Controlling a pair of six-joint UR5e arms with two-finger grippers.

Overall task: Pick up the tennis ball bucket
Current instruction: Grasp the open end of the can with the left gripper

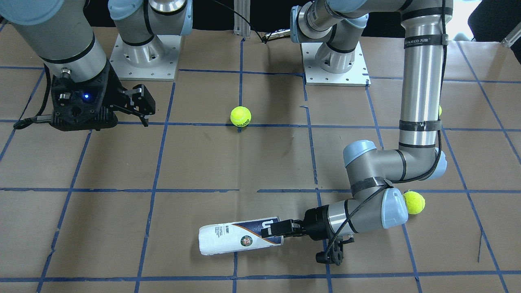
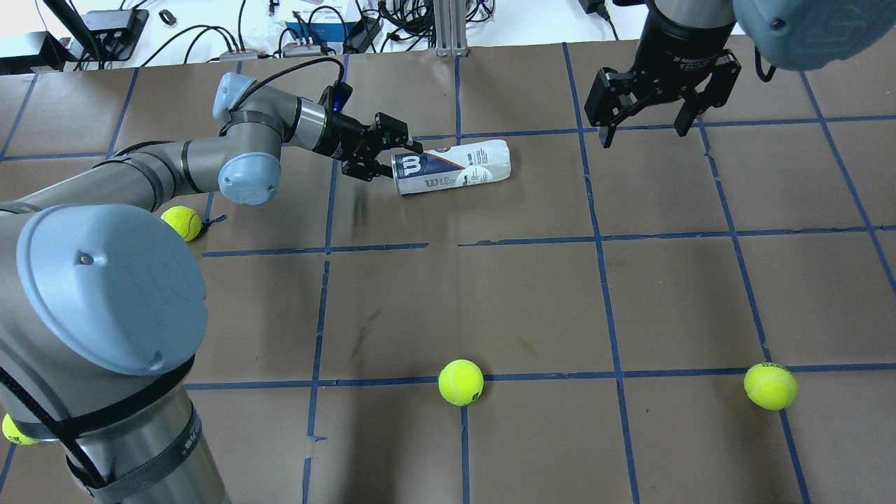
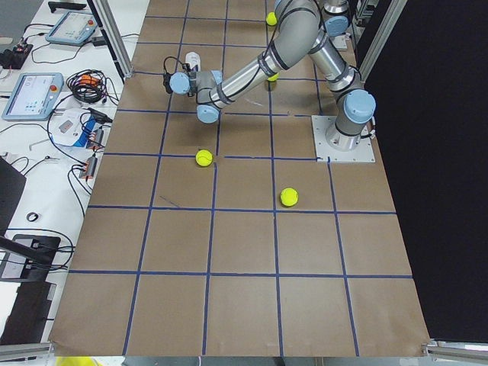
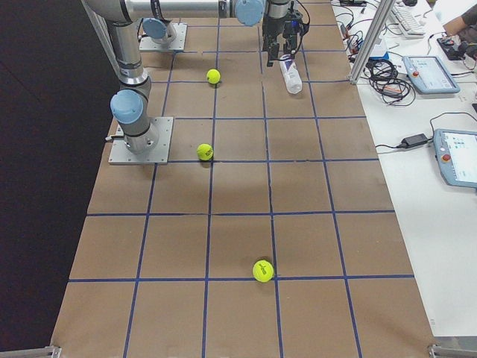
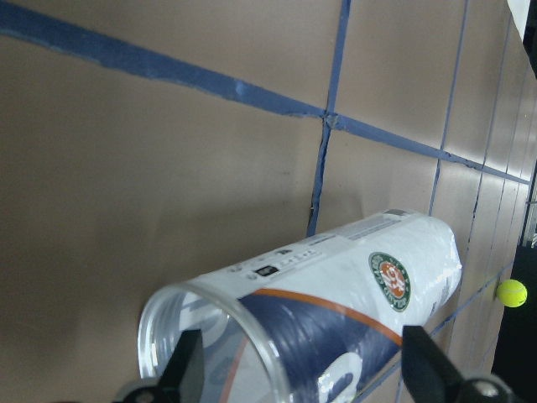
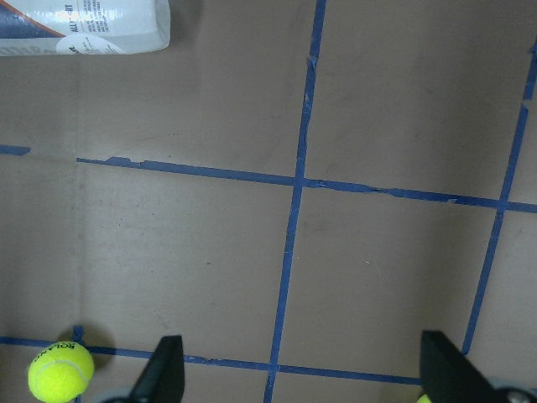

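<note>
Tennis ball bucket [image 5: 336, 290] was noted as clear glossy plastic, smooth printed label. Table [image 2: 532, 301] was covered with matt brown paper.

The left arm [image 1: 421, 89] and right arm [image 1: 69, 36] are silver-grey tubes with pale blue joint caps [image 1: 395, 207], on square pale base plates [image 1: 354, 75]. Black cable [image 1: 441, 148] is strapped along them. The left tool [image 2: 402, 161] and right tool [image 2: 644, 131] are black.

The tennis ball bucket [image 2: 455, 166] is being blocked only at its open end, by the left gripper [image 2: 400, 160].
</note>
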